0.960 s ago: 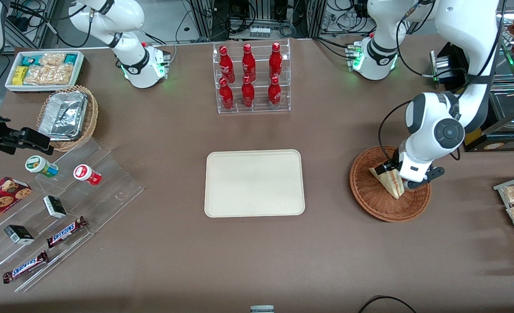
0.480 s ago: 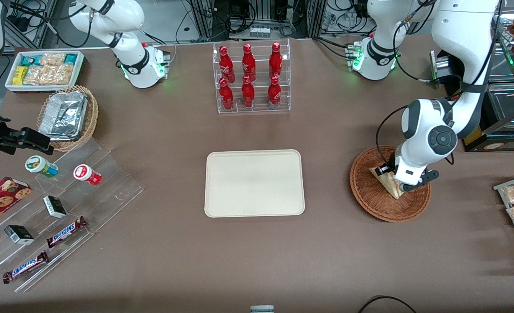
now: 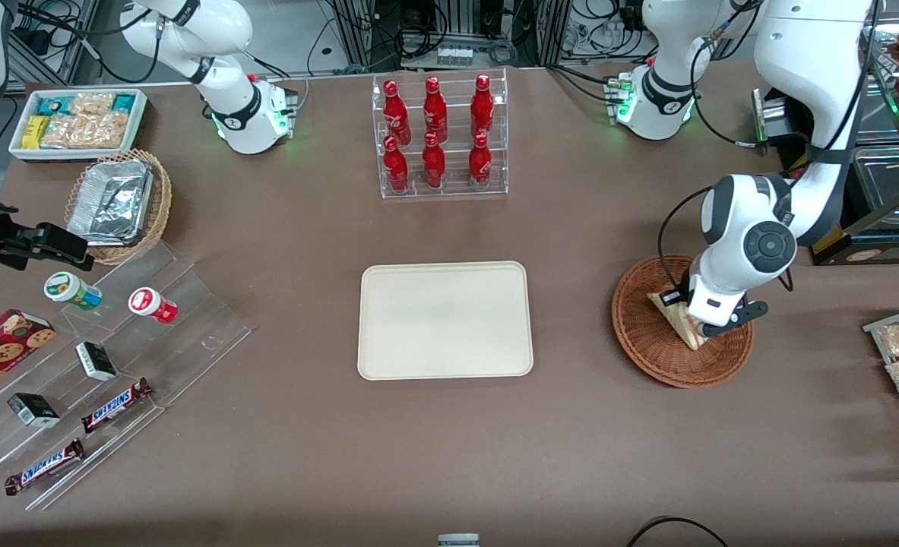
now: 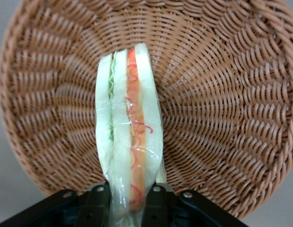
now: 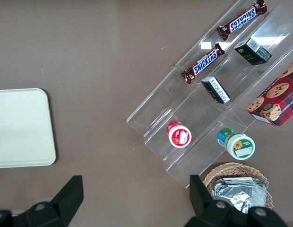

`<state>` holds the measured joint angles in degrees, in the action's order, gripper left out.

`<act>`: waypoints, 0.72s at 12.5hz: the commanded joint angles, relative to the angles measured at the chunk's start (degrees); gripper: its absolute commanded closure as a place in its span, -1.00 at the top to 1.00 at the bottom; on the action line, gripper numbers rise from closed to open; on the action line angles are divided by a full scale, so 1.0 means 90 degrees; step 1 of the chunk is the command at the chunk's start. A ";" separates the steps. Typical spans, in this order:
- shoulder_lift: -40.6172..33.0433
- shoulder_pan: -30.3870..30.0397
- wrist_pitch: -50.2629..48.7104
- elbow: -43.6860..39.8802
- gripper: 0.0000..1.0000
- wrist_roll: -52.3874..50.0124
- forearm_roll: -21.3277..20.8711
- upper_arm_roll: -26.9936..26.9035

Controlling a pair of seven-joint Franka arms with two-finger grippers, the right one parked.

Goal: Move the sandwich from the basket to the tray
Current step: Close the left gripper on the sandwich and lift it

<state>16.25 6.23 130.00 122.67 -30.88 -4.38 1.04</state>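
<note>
The jaws are clamped on the sandwich down in the basket, which sits on the bench beside the tray.

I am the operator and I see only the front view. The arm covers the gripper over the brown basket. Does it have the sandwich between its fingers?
Observer: Yes. In the left wrist view the gripper has its fingers pressed on both sides of the sandwich.
Operator: Is the sandwich flat or on its edge?
Observer: On its edge: the wrist view faces the cut side, with green and red filling between the white bread slices.
Operator: Is it lifted out of the basket?
Observer: Not out. The wrist view shows the basket weave all around the sandwich, which is above the middle of the bowl; whether they touch, I cannot tell.
Operator: Is anything on the tray?
Observer: The part of the tray seen from the right wrist view is bare.
</note>
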 commanded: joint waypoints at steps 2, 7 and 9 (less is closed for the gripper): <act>-0.0146 0.0137 -0.1043 -0.0766 -1.00 0.0178 -0.0353 0.0001; -0.0185 0.0235 -0.2372 -0.1812 -1.00 0.1400 -0.0245 0.0555; -0.0146 0.0235 -0.2403 -0.1921 -1.00 0.1400 -0.0245 0.1083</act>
<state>14.69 8.02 109.96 106.85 -19.14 -6.54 7.63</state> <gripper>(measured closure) 0.837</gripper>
